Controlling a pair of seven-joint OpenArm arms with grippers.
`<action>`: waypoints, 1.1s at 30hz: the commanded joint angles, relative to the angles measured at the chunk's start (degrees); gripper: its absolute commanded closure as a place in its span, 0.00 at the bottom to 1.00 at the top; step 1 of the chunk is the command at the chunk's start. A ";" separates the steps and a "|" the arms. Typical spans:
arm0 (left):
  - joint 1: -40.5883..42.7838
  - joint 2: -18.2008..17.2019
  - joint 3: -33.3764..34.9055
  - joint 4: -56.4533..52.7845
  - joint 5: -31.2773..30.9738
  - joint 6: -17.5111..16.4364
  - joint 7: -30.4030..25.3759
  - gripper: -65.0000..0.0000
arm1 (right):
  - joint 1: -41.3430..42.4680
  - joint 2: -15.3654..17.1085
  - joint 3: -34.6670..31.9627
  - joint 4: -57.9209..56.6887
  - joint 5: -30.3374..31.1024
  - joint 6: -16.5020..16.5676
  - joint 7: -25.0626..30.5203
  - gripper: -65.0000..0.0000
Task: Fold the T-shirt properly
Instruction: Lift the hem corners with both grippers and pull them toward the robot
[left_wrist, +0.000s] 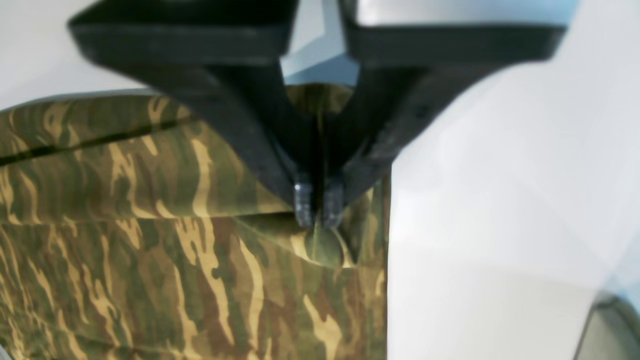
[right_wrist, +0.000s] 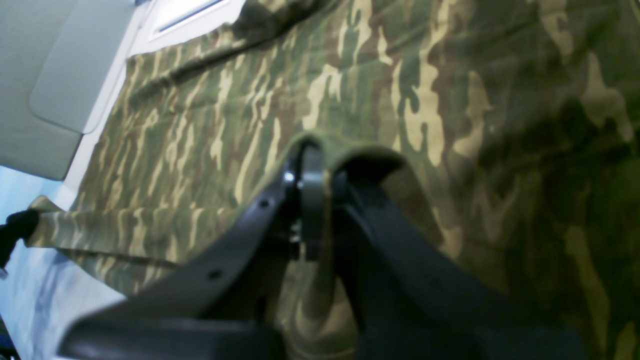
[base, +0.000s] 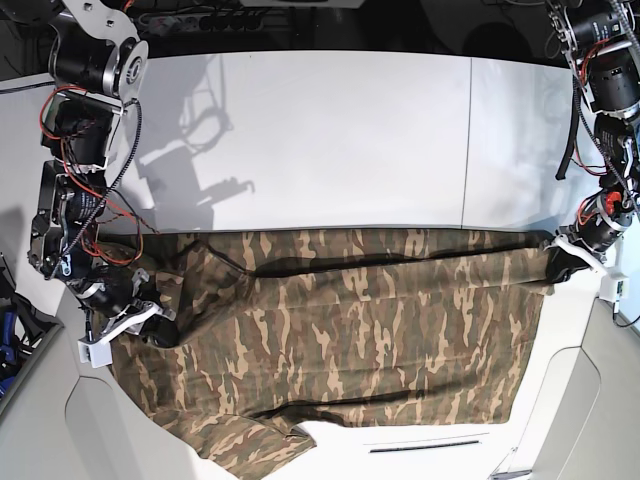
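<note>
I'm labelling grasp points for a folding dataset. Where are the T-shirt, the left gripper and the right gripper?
T-shirt (base: 350, 340): base view, middle of the spread cloth.
Left gripper (left_wrist: 318, 205): left wrist view, between fingertips pinching cloth.
Right gripper (right_wrist: 315, 165): right wrist view, fingertips under a cloth fold.

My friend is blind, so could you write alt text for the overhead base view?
A camouflage T-shirt is stretched wide across a white table, held at its two ends by black robot grippers. The right gripper pinches the picture's left end, the left gripper the right end.
</note>
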 joint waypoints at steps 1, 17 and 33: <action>-1.46 -1.31 -0.31 0.28 -1.49 -0.09 -1.46 0.78 | 1.55 0.44 0.00 0.68 1.07 0.39 1.70 0.98; -1.64 -1.66 -11.61 0.17 -11.56 -1.29 12.98 0.54 | -5.66 3.41 11.96 13.51 2.71 0.20 -7.98 0.41; 3.37 1.53 -11.54 -0.11 -9.92 -1.27 7.34 0.34 | -15.10 7.61 16.55 9.27 4.92 -3.65 -2.54 0.41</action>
